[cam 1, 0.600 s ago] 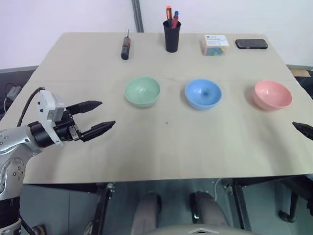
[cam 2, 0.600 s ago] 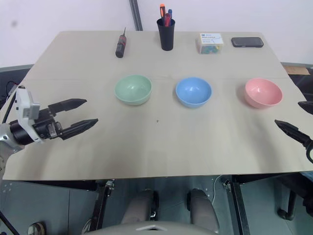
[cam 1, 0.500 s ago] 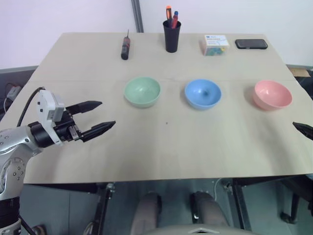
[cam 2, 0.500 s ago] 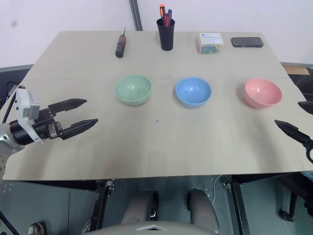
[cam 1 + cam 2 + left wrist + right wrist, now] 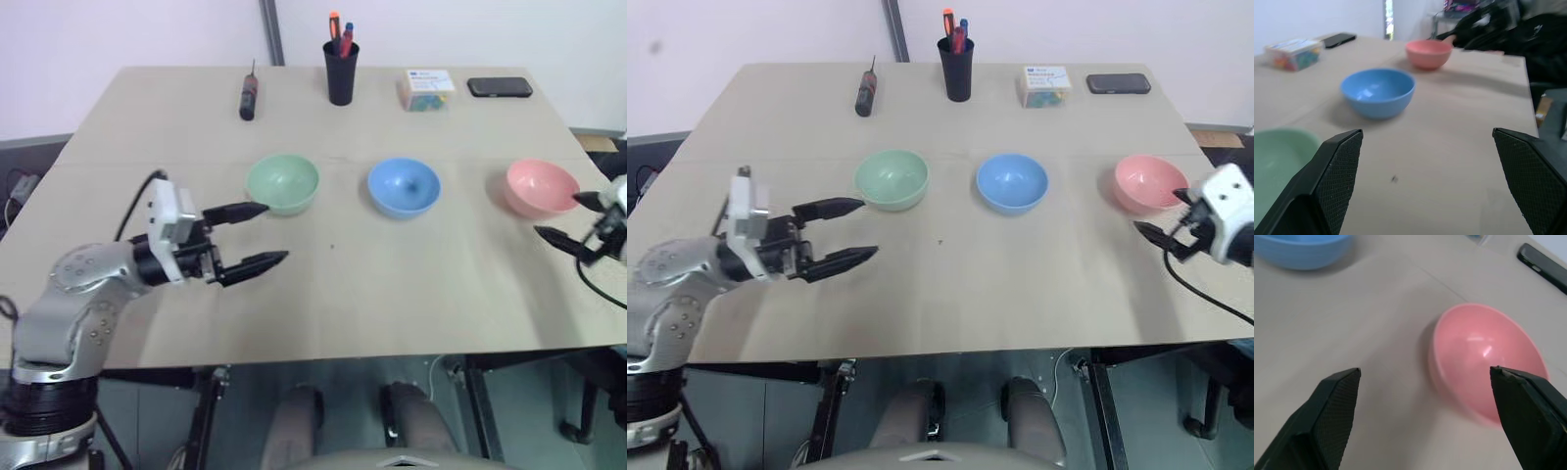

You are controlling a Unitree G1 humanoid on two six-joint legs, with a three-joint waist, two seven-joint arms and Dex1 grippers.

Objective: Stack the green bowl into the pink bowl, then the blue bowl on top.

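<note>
Since your left hand (image 5: 257, 235) is spread wide just near-left of the green bowl (image 5: 282, 183), slide one finger over its near rim and pinch. Pink bowl (image 5: 542, 187) sits far right on the surface (image 5: 392, 274), beside the wide-open right hand (image 5: 1161, 217); blue bowl (image 5: 404, 187) is between.

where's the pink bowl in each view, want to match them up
Left eye view: pink bowl, far right, beside the right gripper.
Right eye view: far right of the bowl row.
Left wrist view: upper middle, beyond the blue bowl.
Right wrist view: right of centre.
Shared landmark: the blue bowl.
</note>
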